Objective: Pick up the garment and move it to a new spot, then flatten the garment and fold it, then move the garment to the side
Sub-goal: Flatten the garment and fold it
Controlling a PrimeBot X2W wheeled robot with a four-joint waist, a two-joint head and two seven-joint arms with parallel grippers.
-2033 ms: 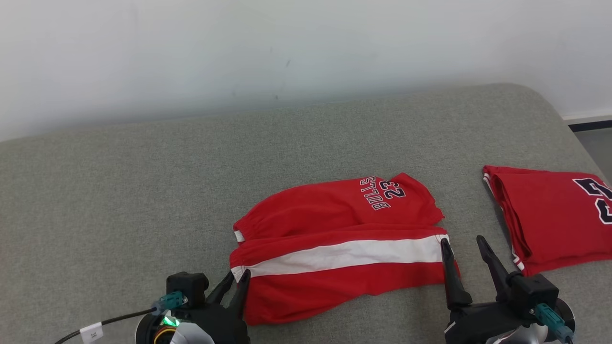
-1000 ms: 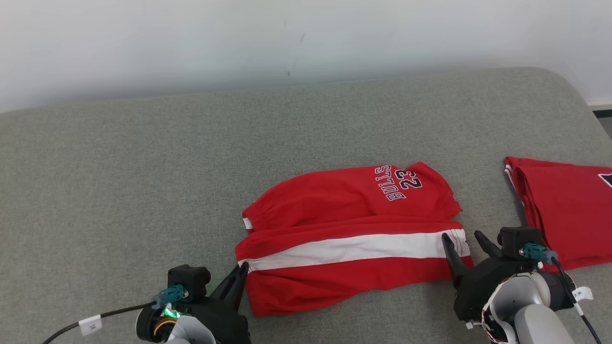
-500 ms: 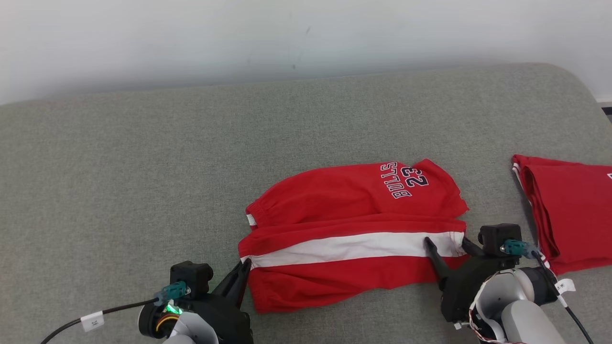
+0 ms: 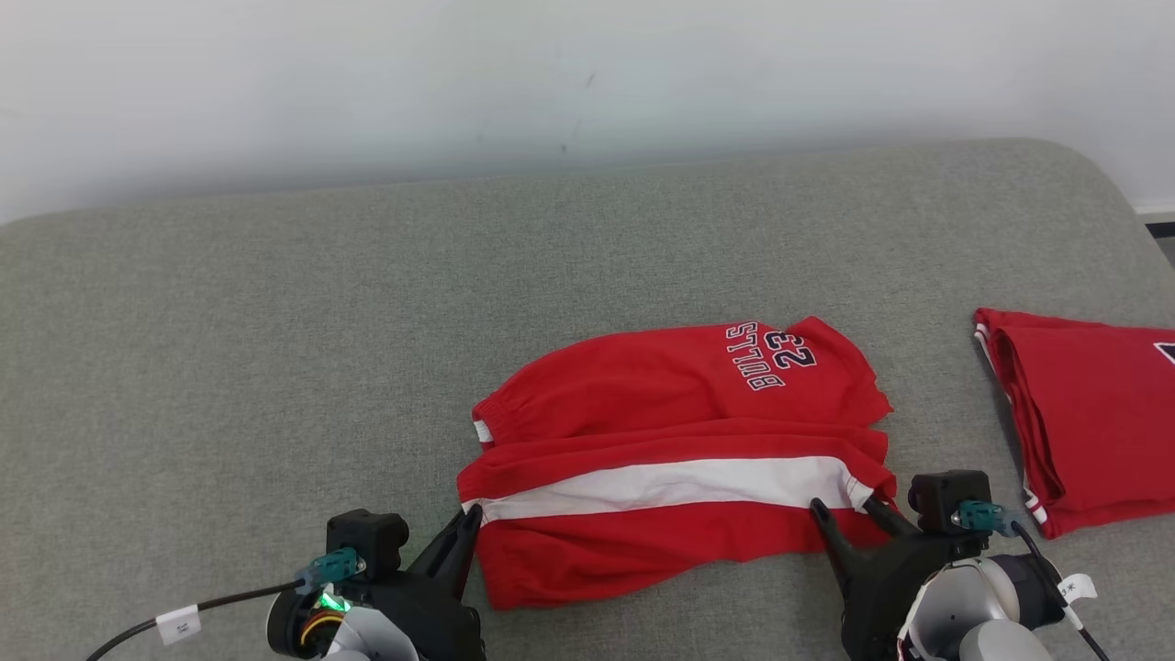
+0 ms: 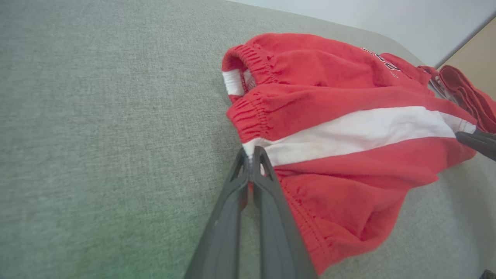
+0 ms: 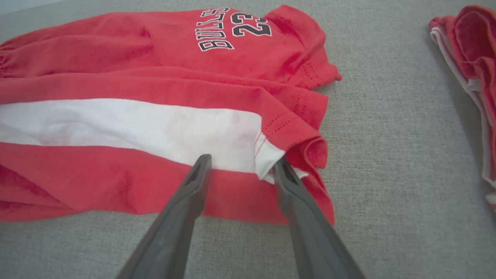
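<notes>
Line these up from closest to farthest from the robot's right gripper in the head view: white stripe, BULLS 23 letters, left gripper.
1. white stripe, its end right at the right gripper.
2. BULLS 23 letters, farther back on the shorts.
3. left gripper, pinching the shorts' far left end.

I have wide bare grey cushion point(image 4: 229, 367) left of the red shorts point(image 4: 679, 404) and behind them, up to the white wall point(image 4: 551, 73). On the right a folded red garment point(image 4: 1092, 431) lies near the shorts, leaving just a narrow strip of cushion between the two for passing through.
</notes>
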